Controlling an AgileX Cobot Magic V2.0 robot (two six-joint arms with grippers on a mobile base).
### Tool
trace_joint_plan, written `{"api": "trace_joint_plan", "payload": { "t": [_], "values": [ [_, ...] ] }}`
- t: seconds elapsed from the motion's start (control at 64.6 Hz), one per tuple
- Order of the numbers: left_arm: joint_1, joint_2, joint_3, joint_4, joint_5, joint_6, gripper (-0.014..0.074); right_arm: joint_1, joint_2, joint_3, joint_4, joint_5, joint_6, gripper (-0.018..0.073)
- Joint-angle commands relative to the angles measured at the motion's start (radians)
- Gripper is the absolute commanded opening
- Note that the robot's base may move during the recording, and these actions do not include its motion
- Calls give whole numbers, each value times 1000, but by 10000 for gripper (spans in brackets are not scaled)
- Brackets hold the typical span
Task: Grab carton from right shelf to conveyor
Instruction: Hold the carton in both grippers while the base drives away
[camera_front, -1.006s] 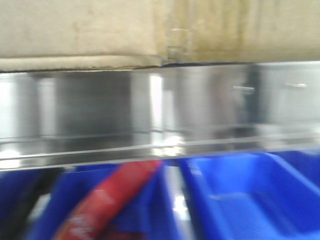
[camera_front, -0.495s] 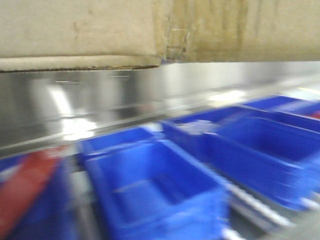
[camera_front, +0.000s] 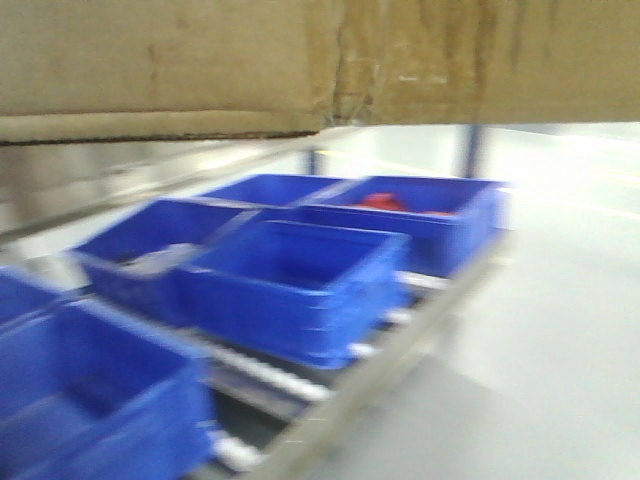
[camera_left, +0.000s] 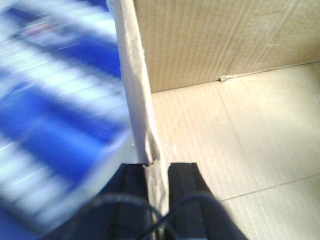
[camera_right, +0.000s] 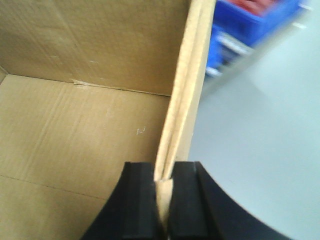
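The brown carton (camera_front: 200, 60) fills the top of the front view, its taped lower edge hanging over the scene. In the left wrist view my left gripper (camera_left: 159, 167) is shut on the carton's left side wall (camera_left: 134, 75), one finger outside and one inside the open box. My right gripper (camera_right: 163, 167) is likewise shut on the carton's right wall (camera_right: 192, 75), with the bare inside floor of the box (camera_right: 75, 125) to its left. The steel shelf rail (camera_front: 120, 185) shows blurred at the left, under the carton. The conveyor is out of view.
Several blue plastic bins (camera_front: 300, 280) sit on a roller rack below and left of the carton; the far one holds something red (camera_front: 385, 200). Pale grey floor (camera_front: 540, 350) lies to the right. More blue bins (camera_right: 245, 25) show past the carton's right wall.
The front view has swept along: the steel rail slid away to the left, and the blue bins and then open floor came into view. The carton stays at the top, held by both grippers.
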Motion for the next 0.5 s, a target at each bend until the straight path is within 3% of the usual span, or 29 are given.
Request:
{"api": "trace_joint_plan", "payload": {
  "t": [0.0,0.48],
  "values": [
    [-6,-13,-4,11,-13,8,-17,-4,-7,-3,-31,-32,-22,-69],
    [-6,-13,-4,14,-13,8,-17,-4,-7,-3,-31,-32,-22,-69]
  ]
}}
